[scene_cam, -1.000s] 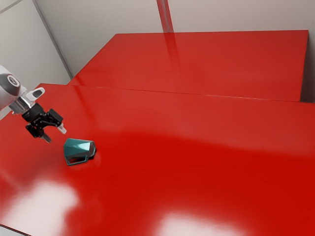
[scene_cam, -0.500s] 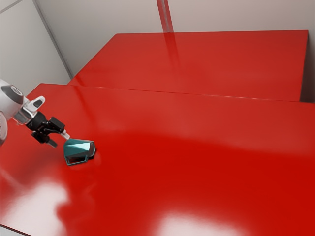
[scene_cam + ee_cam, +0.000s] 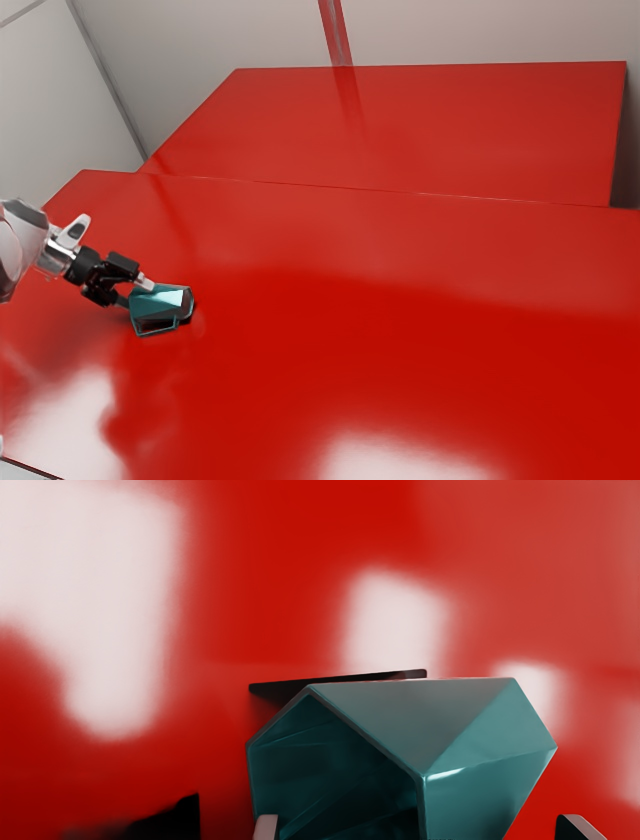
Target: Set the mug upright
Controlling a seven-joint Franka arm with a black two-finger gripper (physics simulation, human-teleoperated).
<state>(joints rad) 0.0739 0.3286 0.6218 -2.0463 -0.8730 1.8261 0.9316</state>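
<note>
As the exterior view has it, your arm (image 3: 20,245) comes in at the exterior view's left, and your hand (image 3: 134,292) is low over the red desk (image 3: 400,320), at the near end of the mug (image 3: 162,300). Hand: spread, the two fingertips well apart. Mug: teal, faceted, lying on its side on the desk, toward the exterior view's left. In the wrist view you see its open mouth (image 3: 340,765), dark inside, with angular walls running back from the rim. One fingertip (image 3: 266,827) overlaps the edge of the mouth; you cannot tell whether it touches. The other fingertip (image 3: 575,825) is off the opposite side of the mug, with red desk visible between them. A thin dark strip (image 3: 337,681) runs along the mug's side away from the fingertips; its nature is unclear to you. Surroundings, exterior view: bright patches of glare lie on the glossy desk. Beyond the desk is a second red surface (image 3: 430,130), and behind it a pale wall (image 3: 480,30) with an upright red stripe (image 3: 334,30).
</note>
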